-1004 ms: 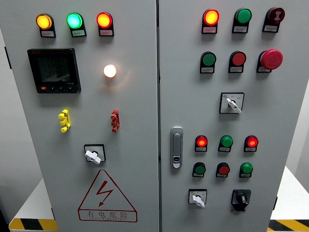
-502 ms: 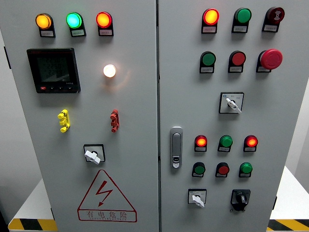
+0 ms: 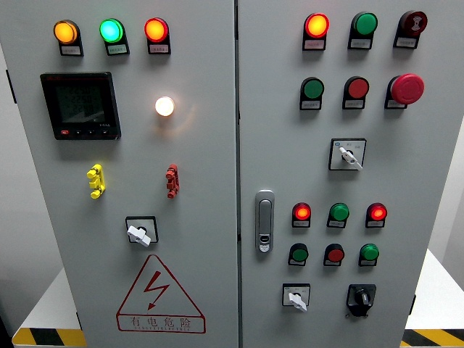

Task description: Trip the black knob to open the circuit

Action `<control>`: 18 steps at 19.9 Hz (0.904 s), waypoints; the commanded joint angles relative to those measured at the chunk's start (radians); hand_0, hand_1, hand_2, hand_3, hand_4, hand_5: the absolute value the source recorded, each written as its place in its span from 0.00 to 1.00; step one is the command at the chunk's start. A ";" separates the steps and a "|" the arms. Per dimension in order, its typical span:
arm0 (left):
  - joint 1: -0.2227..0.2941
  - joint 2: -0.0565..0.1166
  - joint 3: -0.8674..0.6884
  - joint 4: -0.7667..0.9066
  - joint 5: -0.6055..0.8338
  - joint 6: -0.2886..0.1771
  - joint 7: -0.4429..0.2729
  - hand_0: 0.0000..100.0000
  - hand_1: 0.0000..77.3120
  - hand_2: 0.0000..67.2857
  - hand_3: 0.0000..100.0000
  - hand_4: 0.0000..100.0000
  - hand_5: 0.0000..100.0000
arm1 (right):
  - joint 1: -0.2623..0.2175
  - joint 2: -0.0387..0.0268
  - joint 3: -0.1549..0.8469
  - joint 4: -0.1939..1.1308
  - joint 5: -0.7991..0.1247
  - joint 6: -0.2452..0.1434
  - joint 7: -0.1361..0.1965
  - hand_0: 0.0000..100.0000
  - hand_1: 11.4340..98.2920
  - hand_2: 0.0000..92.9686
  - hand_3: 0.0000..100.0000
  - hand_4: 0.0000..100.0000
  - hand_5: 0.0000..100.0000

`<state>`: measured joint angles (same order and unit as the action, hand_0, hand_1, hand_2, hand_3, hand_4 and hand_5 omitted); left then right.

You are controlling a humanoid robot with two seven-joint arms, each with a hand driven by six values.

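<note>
Grey cabinet (image 3: 203, 145), lamps lit, in front of me.
I see orange (image 3: 65, 32), green (image 3: 111, 30) and red (image 3: 156, 30) lamps, a black meter (image 3: 80, 105), a black knob (image 3: 361, 298), a red mushroom button (image 3: 407, 88), a red-outlined warning triangle (image 3: 159, 293), and yellow-black floor stripes (image 3: 47, 336).

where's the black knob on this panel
In the head view, the black knob sits at the right door's bottom right, right of a white-handled selector switch and below a green button.

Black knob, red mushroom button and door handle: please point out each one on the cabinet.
black knob (image 3: 361, 296), head view, on the middle of its black body.
red mushroom button (image 3: 407, 88), head view, on the domed red cap.
door handle (image 3: 265, 221), head view, on the silver lever's middle.
</note>
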<state>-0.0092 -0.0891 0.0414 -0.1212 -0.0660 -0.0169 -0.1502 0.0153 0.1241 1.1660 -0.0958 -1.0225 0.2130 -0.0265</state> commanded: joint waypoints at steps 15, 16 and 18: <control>0.000 0.000 0.000 0.000 0.000 0.000 0.000 0.00 0.04 0.19 0.21 0.07 0.02 | 0.002 0.0016 0.589 0.395 -0.548 0.112 0.014 0.70 0.32 0.00 0.10 0.03 0.15; 0.000 0.000 0.000 0.000 0.000 0.000 0.000 0.00 0.04 0.19 0.21 0.07 0.02 | -0.005 0.0032 0.593 0.459 -0.550 0.112 0.017 0.70 0.32 0.00 0.11 0.04 0.16; 0.000 0.000 0.000 0.000 0.000 0.000 0.000 0.00 0.04 0.19 0.21 0.07 0.02 | -0.033 0.0017 0.600 0.594 -0.548 0.111 0.049 0.68 0.35 0.00 0.16 0.10 0.26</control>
<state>-0.0092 -0.0889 0.0413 -0.1212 -0.0660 -0.0169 -0.1503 0.0048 0.1269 1.7598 0.3924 -1.5698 0.3242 0.0018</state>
